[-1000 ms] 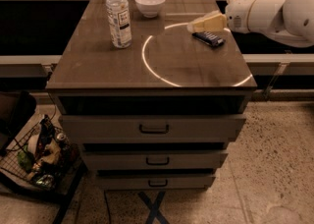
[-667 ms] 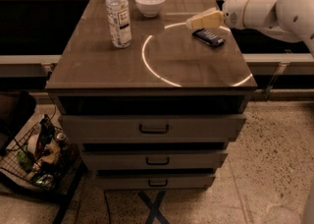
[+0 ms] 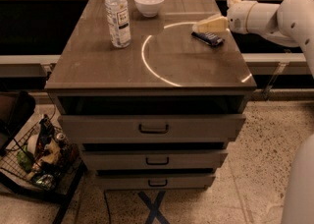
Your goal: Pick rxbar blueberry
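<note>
1. The gripper (image 3: pixel 198 25) is seen over the back right part of the table (image 3: pixel 98 70). It is carried by the white arm (image 3: pixel 265 17), which is stretched in from the right.
2. The gripper is held low, just above the table top, and is pointed to the left.
3. The gripper is open, though only one pale wedge shape is seen from this side.
4. Nothing is seen to be held in it.
5. The rxbar blueberry (image 3: pixel 207 38) is laid flat on the table, just in front of the gripper. It may be touched by the tip, but that cannot be made out.
6. The dark blue bar is found near the right edge of the table, just inside a bright ring of light (image 3: pixel 145 61).
7. A water bottle (image 3: pixel 117 14) is stood upright at the back left, well apart from the bar. A white bowl (image 3: pixel 149 3) is set near the back edge, between the two.
8. Three drawers (image 3: pixel 153 128) are seen under the table top, and a wire basket (image 3: pixel 34 159) full of things is seen on the floor at the left.
9. The bar is found in the same spot as a second ago and has not been lifted.
10. The gripper is seen a little lower and further right than a moment before. The bottle and bowl have not been moved.
</note>
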### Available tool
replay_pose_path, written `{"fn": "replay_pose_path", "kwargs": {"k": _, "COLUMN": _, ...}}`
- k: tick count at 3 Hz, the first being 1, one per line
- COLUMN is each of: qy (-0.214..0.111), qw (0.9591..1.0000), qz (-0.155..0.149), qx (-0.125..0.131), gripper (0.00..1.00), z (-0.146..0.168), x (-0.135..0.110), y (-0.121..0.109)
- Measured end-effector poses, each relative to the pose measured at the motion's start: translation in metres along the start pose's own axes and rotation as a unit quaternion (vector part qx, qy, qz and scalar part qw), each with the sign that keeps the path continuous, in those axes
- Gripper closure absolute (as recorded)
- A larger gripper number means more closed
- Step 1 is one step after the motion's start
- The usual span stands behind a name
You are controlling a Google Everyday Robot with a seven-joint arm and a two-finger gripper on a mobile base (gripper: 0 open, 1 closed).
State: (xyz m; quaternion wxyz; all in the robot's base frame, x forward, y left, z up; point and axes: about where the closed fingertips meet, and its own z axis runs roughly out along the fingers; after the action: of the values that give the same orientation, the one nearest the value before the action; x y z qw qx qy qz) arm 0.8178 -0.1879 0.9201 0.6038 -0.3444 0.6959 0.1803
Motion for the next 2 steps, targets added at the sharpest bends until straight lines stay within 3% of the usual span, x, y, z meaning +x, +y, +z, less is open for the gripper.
{"fn": "replay_pose_path", "kwargs": {"k": 2, "qy": -0.012, "qw": 0.9987, "qz": 0.033, "qx": -0.036, "gripper": 0.0, "z": 0.01, "x": 0.054, "y": 0.012}}
